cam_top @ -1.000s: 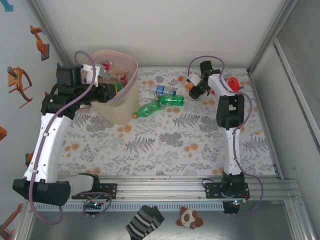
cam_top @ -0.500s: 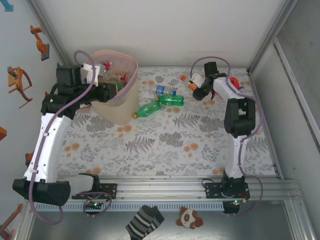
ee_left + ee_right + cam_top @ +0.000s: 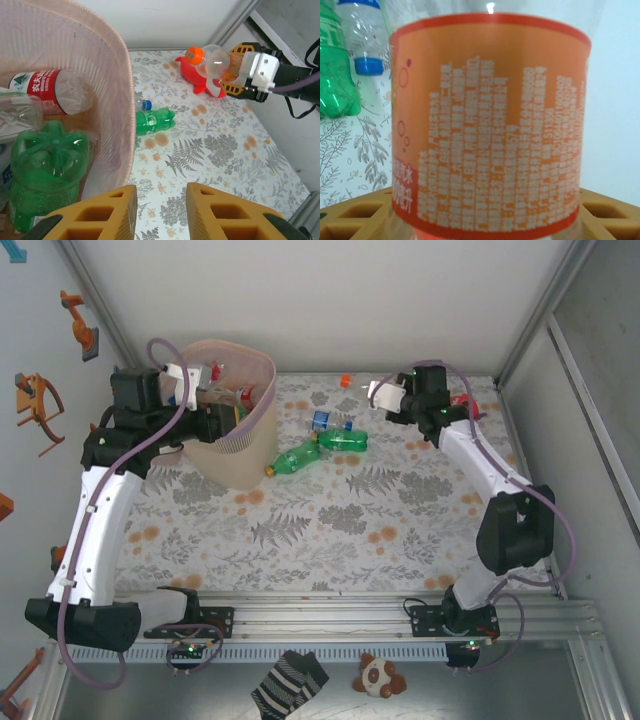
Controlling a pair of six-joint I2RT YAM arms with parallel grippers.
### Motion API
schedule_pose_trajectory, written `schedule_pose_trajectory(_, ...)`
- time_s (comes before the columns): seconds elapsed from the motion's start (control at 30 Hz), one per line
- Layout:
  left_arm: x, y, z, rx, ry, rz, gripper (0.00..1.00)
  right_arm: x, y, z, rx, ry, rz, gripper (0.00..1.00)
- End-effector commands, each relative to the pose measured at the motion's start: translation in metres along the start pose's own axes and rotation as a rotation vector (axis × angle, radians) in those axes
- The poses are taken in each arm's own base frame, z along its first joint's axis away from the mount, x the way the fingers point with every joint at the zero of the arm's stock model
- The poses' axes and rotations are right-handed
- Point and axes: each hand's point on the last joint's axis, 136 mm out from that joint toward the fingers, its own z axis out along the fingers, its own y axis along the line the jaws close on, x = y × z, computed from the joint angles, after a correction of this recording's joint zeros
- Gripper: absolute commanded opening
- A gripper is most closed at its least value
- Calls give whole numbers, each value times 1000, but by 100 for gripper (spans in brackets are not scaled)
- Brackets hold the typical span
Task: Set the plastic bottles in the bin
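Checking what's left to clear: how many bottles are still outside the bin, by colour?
Green bottles: 2
Clear bottle with blue cap: 1
Orange-labelled bottle in the right gripper: 1
Total: 4

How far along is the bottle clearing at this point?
Done: several bottles lie in the bin. In hand: the right fingers hold an orange-labelled bottle, lifted. To do: two green bottles and a clear blue-capped bottle on the table.
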Motion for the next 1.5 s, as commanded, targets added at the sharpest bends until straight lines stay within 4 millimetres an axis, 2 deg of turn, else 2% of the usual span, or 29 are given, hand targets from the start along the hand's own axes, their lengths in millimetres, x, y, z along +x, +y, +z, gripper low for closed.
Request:
schedule_pose_trajectory(0.0,-16,-25,-16,70,-61,83,31,-34,-26,-31,134,-87,-197,53)
schedule_pose_trajectory(0.3,-25,-47,-31,128,-94,153,36,-104,-33,-101,289,-221,-521,41)
schedule_pose_trajectory(0.47,-27,-65,-38,185,-97,197,40,-138,-25,-132,350,-263,-692,39)
schedule_pose_trajectory(0.7,-21,-83,-37,255,-58,225,46,-183,-7,-175,430,-359,-904,35)
schedule_pose_trajectory(0.83,-13,-97,-31,314,-13,243,49,-203,4,-193,471,-404,-1008,33)
schedule_pose_trajectory(1.1,18,-138,-23,503,123,319,63,-243,21,-226,593,-508,-1133,32)
schedule_pose_trajectory(1.3,31,-160,-22,606,176,352,70,-259,28,-242,632,-560,-1168,31)
schedule_pose_trajectory(1.47,45,-171,-17,655,236,364,69,-267,30,-251,648,-591,-1172,31)
